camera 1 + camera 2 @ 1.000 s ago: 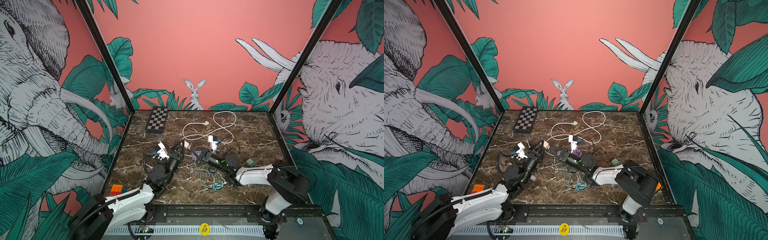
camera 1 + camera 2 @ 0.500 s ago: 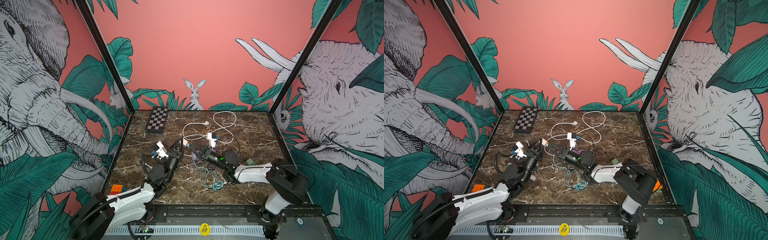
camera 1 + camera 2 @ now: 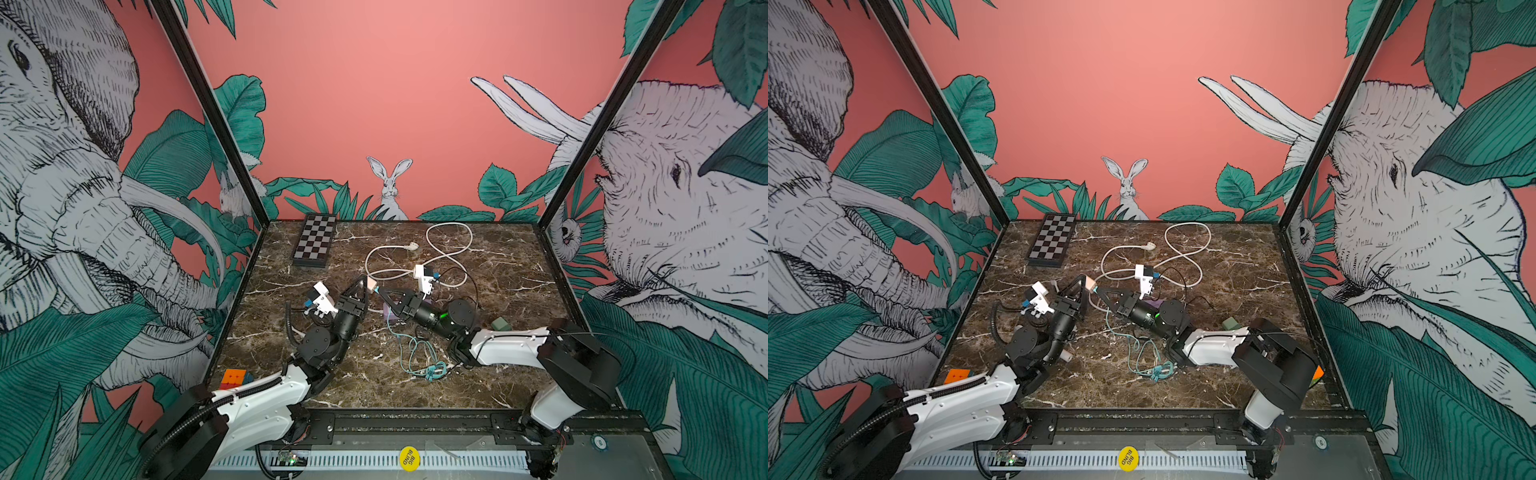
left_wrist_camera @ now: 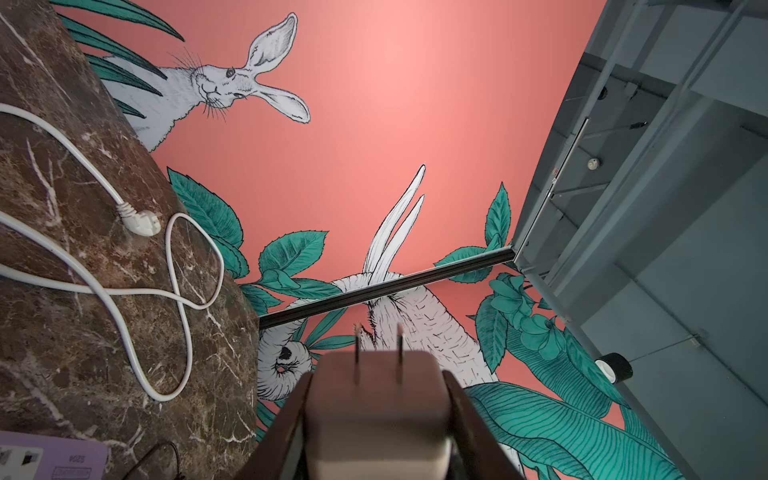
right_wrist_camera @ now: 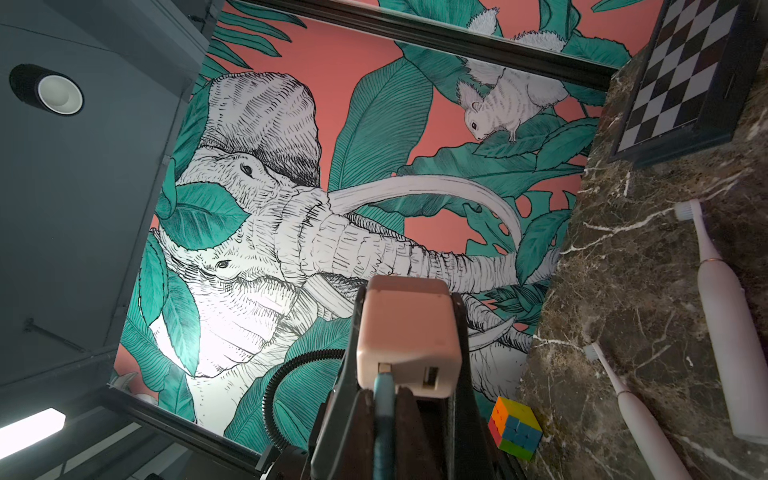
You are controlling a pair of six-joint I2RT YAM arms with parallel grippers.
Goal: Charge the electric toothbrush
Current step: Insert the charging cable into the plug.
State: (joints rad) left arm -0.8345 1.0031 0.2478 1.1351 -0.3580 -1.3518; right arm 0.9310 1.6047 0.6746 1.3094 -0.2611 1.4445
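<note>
In both top views the arms meet over the middle of the counter [image 3: 511, 266]. The left claw [image 3: 365, 286] is clamped on a pink adapter [image 3: 371, 284]. The right claw [image 3: 381, 291] is pinched together on the plug end of a teal cable [image 3: 433, 370], whose slack lies tangled toward the front edge. A purple power strip [image 3: 389, 312] lies just under them, and its white cord [image 3: 449, 249] loops toward the back edge. A chessboard [image 3: 314, 241] sits at the back left corner and a cube [image 3: 235, 377] at the front left corner. The left arm hides most of the toothbrush here.

In the left wrist view the adapter [image 4: 376, 411] sits between the fingers. Its prongs are bare and point away from the strip [image 4: 54, 459].

In the right wrist view the cable's tip [image 5: 383, 386] is at a port of the adapter [image 5: 409, 332]. I cannot tell whether it is seated. The toothbrush [image 5: 727, 332] and a slimmer brush [image 5: 636, 411] lie flat on the counter between chessboard and cube, with nothing attached.

The task looks under halfway. Seating the cable, plugging the adapter into the strip and connecting the toothbrush all appear left to do.
</note>
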